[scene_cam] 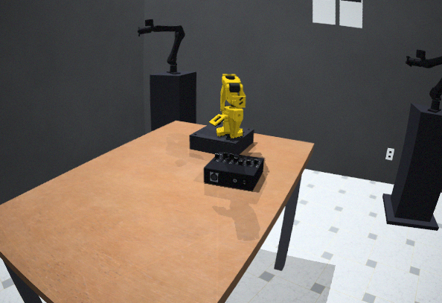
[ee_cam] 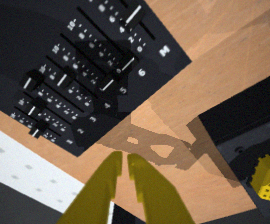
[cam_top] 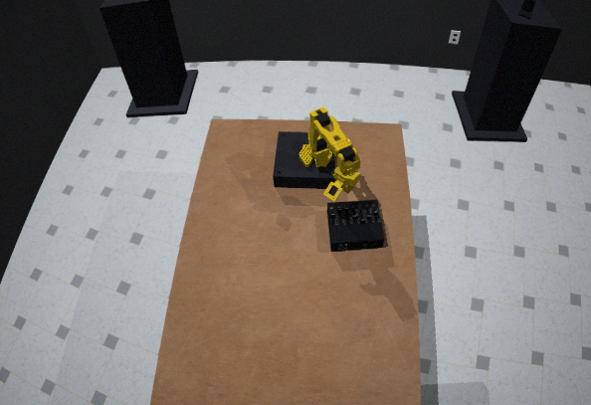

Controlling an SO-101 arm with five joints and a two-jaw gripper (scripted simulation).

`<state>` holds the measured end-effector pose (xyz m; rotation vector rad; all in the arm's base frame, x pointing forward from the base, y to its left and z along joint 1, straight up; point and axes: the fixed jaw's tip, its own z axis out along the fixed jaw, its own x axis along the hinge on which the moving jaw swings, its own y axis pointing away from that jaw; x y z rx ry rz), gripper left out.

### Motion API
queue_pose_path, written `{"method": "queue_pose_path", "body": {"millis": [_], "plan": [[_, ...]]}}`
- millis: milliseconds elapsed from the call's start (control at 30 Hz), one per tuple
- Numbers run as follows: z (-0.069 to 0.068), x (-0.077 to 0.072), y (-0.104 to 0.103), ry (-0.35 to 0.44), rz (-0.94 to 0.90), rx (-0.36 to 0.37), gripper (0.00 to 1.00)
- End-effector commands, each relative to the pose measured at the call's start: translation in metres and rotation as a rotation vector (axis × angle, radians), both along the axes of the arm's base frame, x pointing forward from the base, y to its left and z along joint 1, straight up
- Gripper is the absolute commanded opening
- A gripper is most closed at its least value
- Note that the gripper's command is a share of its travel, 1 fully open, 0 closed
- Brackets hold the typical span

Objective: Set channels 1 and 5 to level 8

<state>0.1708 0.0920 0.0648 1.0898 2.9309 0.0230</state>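
Observation:
The black lighting desk lies on the wooden table, in front of and to the right of my base; it also shows in the exterior view. In the wrist view the desk fills the upper left, turned at an angle. The channel 1 fader cap sits near mid travel. The channel 5 cap sits low, close to its number. My yellow gripper is shut and empty. It hangs over bare wood just off the desk's numbered edge and touches no fader. It also shows in the top view.
My arm stands on a black base block just behind the desk. The table's right edge runs close beside the desk. Two black pedestals with dark arms stand on the floor beyond the table.

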Motion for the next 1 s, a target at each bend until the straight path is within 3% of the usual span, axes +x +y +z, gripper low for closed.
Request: {"method": "queue_pose_path", "body": {"millis": [0, 967], "plan": [[-0.0011, -0.0017, 0.0013, 0.017, -0.001, -0.008, 0.0], [-0.0011, -0.0017, 0.0029, 0.017, 0.078, -0.009, 0.0]]}}
